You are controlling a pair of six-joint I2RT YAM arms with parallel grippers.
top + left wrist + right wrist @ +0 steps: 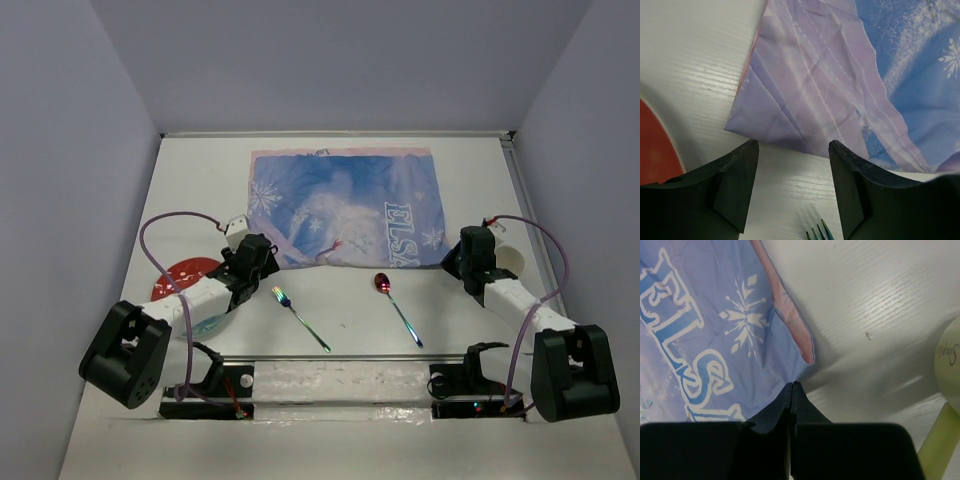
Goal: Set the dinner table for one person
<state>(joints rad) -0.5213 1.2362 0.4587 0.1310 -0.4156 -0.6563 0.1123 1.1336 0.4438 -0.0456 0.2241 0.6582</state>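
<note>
Top view: the white desk carries a blue mat spread far-centre. The fork and spoon lie loose near of it, the red plate left, the cup right. Nothing is on the mat, so the setting seems barely begun.

Left wrist alone shows the left gripper released over the mat's near-left corner.

Right wrist alone shows the right gripper clenched at its near-right edge; whether it pinches cloth, I cannot tell.

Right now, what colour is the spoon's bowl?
The spoon's bowl looks dark red, best seen in the top external view.
</note>
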